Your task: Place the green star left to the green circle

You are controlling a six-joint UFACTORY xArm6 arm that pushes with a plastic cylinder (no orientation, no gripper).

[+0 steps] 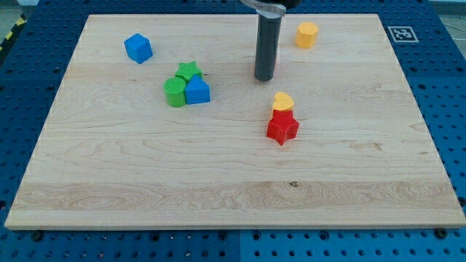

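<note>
The green star (188, 70) lies on the wooden board (233, 182) at the upper left of centre. The green circle (175, 93) sits just below and to the left of it, touching it. A blue triangle (197, 91) sits right of the green circle, pressed against both. My tip (263, 77) stands on the board to the right of this cluster, about a hundred pixels from the green star, touching no block.
A blue cube (137, 48) lies at the upper left. A yellow hexagon-like block (306, 34) lies at the upper right. A yellow heart (282, 101) sits just above a red star (282, 128) right of centre. A marker tag (400, 33) is at the board's top right corner.
</note>
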